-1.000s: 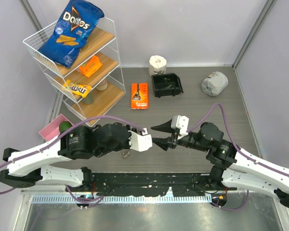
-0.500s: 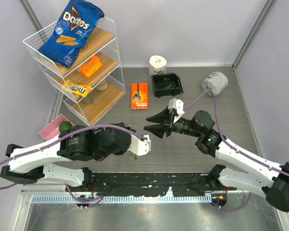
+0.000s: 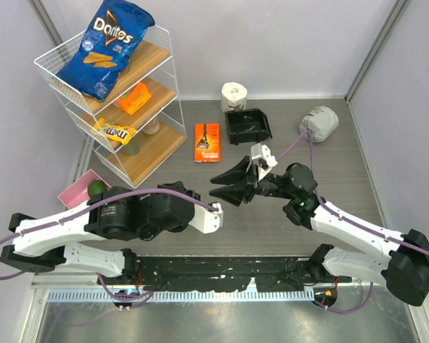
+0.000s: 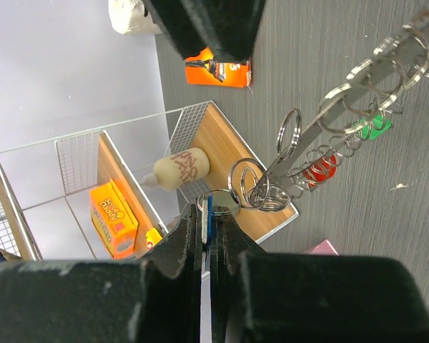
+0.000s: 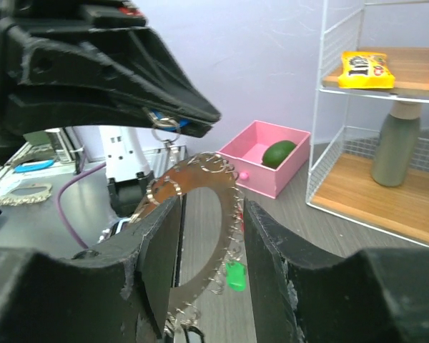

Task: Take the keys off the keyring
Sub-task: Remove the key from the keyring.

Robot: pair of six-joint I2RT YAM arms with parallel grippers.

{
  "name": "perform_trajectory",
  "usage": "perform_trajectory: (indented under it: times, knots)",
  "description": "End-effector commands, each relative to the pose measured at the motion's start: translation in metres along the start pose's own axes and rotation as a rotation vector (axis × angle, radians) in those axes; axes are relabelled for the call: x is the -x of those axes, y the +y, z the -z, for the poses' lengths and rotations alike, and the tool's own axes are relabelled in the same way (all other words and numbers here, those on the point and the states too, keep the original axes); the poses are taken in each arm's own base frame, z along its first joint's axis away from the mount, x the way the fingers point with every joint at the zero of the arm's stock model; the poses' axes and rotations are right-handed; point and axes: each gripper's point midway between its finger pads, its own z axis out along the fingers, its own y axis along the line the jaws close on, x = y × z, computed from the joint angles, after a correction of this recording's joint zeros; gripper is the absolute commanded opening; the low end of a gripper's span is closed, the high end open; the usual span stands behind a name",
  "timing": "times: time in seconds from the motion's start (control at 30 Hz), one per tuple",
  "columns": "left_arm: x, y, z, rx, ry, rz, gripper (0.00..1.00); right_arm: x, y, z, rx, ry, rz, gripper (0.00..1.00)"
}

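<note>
Looking from the left: our left gripper (image 4: 209,214) has its fingers pinched tight on what looks like the blue-headed key (image 4: 209,204), held up off the worktop (image 4: 386,236). The keyring (image 4: 357,93) hangs from that pinch by a cluster of small split rings (image 4: 254,187). In the left wrist view its band runs away from the fingers toward the right arm, with the green key (image 4: 374,128) and red key (image 4: 318,170) dangling partway along.

Over on the right, the right gripper (image 5: 213,207) has its fingers apart, medium-wide, and the ring's band hangs beyond their tips. We can't tell if either finger touches it. We reckon the right arm is the one placed to work a key off, since the green one hangs just below its fingers.
</note>
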Motion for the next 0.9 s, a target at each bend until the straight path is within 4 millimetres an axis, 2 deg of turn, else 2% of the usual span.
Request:
perform_trajectory:
  times: [0.0, 0.23, 0.47, 0.87]
  knots:
    - [0.005, 0.014, 0.008, 0.043, -0.03, 0.022, 0.0, 0.026, 0.034, 0.003, 0.139, -0.107, 0.098, 0.46]
    - [0.012, 0.008, 0.006, 0.01, -0.053, 0.022, 0.0, 0.022, 0.045, -0.008, 0.191, -0.089, 0.147, 0.43]
    - [0.019, 0.003, 0.006, -0.014, -0.077, 0.018, 0.0, 0.02, 0.042, -0.024, 0.217, -0.052, 0.19, 0.41]
    - [0.023, 0.002, 0.008, -0.02, -0.101, 0.017, 0.0, 0.006, 0.044, -0.034, 0.268, -0.021, 0.175, 0.39]
